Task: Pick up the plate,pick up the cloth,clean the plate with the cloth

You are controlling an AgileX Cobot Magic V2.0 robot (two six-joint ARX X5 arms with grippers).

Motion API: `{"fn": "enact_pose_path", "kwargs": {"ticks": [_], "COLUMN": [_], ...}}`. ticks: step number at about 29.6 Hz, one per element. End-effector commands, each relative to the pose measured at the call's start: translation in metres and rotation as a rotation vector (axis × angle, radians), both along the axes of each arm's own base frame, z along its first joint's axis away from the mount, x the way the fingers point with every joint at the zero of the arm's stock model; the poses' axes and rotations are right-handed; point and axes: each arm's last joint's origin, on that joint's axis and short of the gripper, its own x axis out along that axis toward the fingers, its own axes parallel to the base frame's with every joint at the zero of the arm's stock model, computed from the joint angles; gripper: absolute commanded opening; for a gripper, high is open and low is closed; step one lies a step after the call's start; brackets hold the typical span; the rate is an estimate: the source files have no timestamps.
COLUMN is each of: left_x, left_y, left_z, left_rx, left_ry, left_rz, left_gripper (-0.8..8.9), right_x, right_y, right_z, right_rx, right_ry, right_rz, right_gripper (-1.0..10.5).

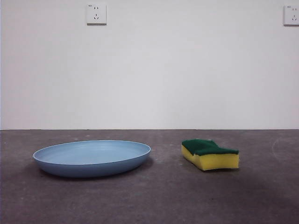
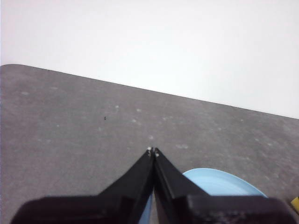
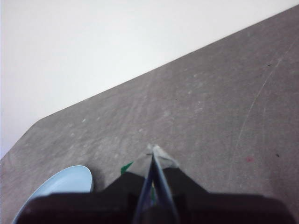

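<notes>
The light-blue plate [image 1: 92, 157] lies flat on the dark grey table at the left in the front view. The cloth, a yellow sponge with a green scouring top [image 1: 210, 154], lies to its right, apart from it. No arm shows in the front view. My left gripper [image 2: 153, 151] is shut and empty, raised above the table with part of the plate [image 2: 219, 183] showing beside its jaws. My right gripper [image 3: 153, 150] is shut and empty, raised, with a sliver of the green sponge top [image 3: 126, 168] and the plate's edge [image 3: 63, 183] beside its jaws.
A white wall rises behind the table's far edge, with a socket [image 1: 96, 14] at upper left and another [image 1: 291, 15] at upper right. The grey tabletop [image 1: 163, 196] stretches in front of both objects.
</notes>
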Motion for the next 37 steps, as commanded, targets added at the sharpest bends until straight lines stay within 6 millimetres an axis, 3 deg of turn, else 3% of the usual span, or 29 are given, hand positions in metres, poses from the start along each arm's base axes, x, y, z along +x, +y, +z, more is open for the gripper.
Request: {"fn": "enact_pose_path", "kwargs": {"ticks": [1,10,18,21,25,27,28,37], "left_x": [0.005,0.037,0.076,0.088,0.101,0.108,0.113,0.178], "left_y": [0.000,-0.002,-0.006,-0.008,-0.008,-0.009,-0.010,-0.043], "left_z": [0.012,0.048,0.064,0.063,0.056,0.050,0.047,0.030], "left_rx": [0.010,0.072,0.063,0.042,0.030,0.025,0.024,0.118], "left_ry": [0.040,0.274,0.450,0.498,0.542,0.565,0.579,0.784], "left_rz": [0.007,-0.088,-0.250,-0.300,-0.311,-0.319,-0.329,-0.390], "left_gripper": [-0.05,-0.05,0.00,0.16,2.23,3.91,4.22,4.09], "right_x": [0.010,0.058,0.097,0.108,0.115,0.116,0.115,0.114], "right_y": [0.001,0.013,0.018,0.020,0.020,0.020,0.021,0.022], "right_z": [0.018,0.063,0.073,0.072,0.067,0.066,0.066,0.064], "right_rx": [-0.009,-0.110,-0.265,-0.264,-0.262,-0.261,-0.262,-0.250], "right_ry": [0.031,0.158,0.385,0.445,0.478,0.483,0.482,0.508], "right_rz": [0.010,0.244,0.372,0.378,0.377,0.378,0.380,0.385], "right_gripper": [-0.1,-0.1,0.1,1.8,4.4,4.7,4.7,4.6]}}
